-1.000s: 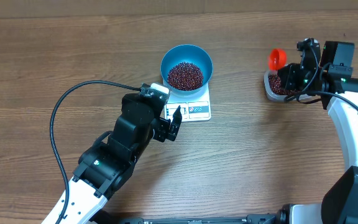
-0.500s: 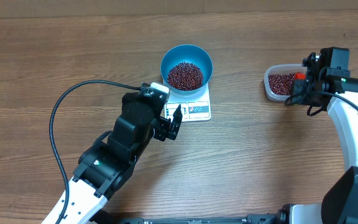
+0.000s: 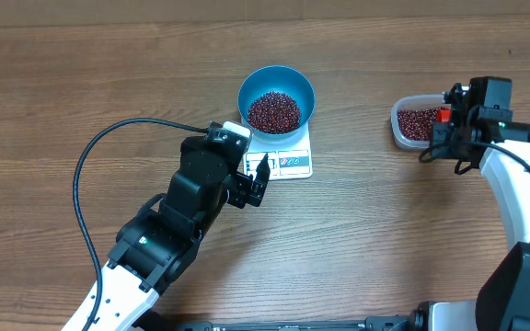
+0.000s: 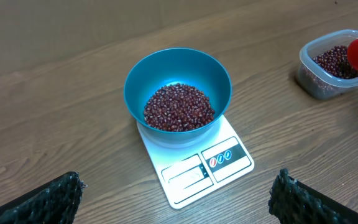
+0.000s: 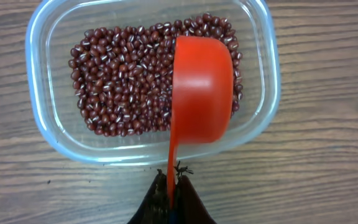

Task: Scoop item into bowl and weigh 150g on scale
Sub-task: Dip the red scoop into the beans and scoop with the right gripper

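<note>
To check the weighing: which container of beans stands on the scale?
The blue bowl; it rests on the white scale, while the clear tub stands directly on the table.

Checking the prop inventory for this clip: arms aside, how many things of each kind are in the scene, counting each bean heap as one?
Blue bowl: 1
White scale: 1
Clear tub: 1
Red scoop: 1
Bean heaps: 2
Total: 6

Smooth plastic bowl (image 4: 166, 65), wood-grain table (image 4: 55, 124), clear plastic tub (image 5: 39, 106)
</note>
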`<state>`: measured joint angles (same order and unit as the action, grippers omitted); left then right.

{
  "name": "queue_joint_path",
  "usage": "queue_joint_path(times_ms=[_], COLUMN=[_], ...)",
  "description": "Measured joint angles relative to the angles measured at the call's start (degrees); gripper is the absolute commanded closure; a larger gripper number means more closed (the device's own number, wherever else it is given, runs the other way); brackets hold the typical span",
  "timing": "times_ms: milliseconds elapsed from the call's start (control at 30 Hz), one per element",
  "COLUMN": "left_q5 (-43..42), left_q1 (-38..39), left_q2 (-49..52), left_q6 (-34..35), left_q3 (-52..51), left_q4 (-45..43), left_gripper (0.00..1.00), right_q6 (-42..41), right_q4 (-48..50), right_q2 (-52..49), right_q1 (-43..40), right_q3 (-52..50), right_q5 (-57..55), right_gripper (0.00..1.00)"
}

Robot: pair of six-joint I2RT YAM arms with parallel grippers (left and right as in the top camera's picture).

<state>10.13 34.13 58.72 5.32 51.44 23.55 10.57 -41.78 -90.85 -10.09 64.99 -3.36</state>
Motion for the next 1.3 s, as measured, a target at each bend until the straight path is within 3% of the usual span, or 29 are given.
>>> queue_joint_path(times_ms=[333, 867, 1300], left_q5=[0.00, 0.00, 0.00], left_q1=[0.00, 0.00, 0.00], left_q2=[0.00, 0.00, 0.00], left_q6=[0.00, 0.00, 0.00], left_q3=[0.00, 0.00, 0.00], left_q4=[0.00, -0.04, -0.04], left_gripper=[0.00, 0.00, 0.00], right_q6=[0.00, 1.73, 1.60], right_q4=[1.68, 1.68, 1.68], right_q2=[-4.74, -5.53, -6.21], right_q1=[0.00, -0.37, -2.58], right_q3=[-0.83, -0.79, -0.57], right_q5=[3.41, 17.86, 22.73], right_gripper=[0.96, 0.97, 0.96])
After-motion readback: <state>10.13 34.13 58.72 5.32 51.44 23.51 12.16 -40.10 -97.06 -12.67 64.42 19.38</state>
